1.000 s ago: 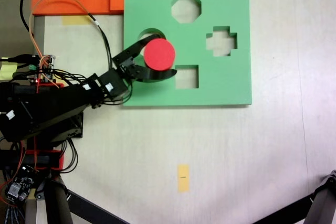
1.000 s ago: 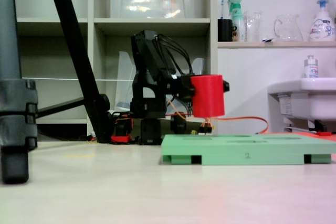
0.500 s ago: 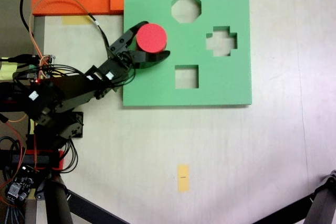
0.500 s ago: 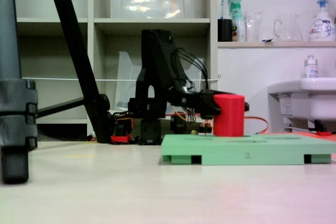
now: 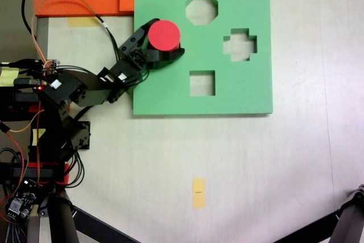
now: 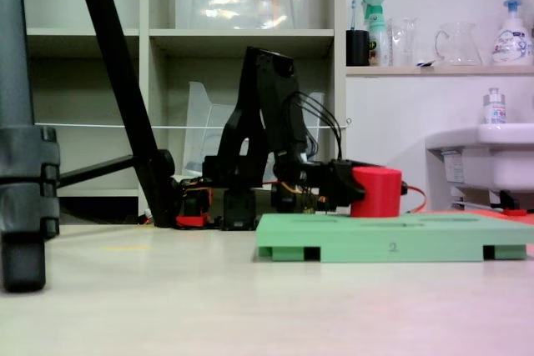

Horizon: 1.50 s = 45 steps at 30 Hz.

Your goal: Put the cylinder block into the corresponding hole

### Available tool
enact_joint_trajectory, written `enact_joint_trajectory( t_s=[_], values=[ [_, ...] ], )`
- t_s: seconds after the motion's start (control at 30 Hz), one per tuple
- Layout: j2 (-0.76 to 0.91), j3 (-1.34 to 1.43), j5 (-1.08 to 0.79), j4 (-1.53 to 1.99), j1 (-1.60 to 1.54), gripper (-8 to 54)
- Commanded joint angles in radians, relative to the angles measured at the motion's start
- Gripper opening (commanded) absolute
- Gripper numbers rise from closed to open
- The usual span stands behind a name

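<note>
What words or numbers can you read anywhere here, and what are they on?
"2": on the front edge of the green foam board, in the low fixed view.
The bottles on the shelf have labels, but they are too small and blurred to read.
The yellow tape strip on the table has a dark mark, too small to read.

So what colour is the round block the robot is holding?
Red. The cylinder block shows best in the fixed view from above, held by the gripper.
</note>
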Motion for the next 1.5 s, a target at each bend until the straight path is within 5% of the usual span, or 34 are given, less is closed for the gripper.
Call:
enact_joint_trajectory(
  t_s=[0.0,0.07,0.27,0.37,0.5,0.63,0.73,0.8,1.1,1.3,1.47],
  values=[
    [-0.014,-0.032,0.012,-0.11,-0.012,28.1],
    [-0.021,-0.032,0.005,-0.112,-0.011,35.9],
    [0.06,0.04,-0.031,-0.097,0.005,41.7],
    [0.19,0.086,-0.035,0.048,0.012,52.5],
    [0.518,0.147,-0.06,0.437,0.038,52.5],
    [1.032,0.091,-0.339,1.224,0.146,52.0],
    [1.088,-0.166,-0.647,1.824,0.314,52.0],
    [1.088,-0.21,-0.792,1.919,0.387,51.9],
    [1.086,-0.265,-1.437,2.003,0.787,51.4],
    [1.086,0.041,-1.597,1.522,0.994,46.3],
    [1.078,0.468,-1.601,0.698,1.003,31.7]
  ],
)
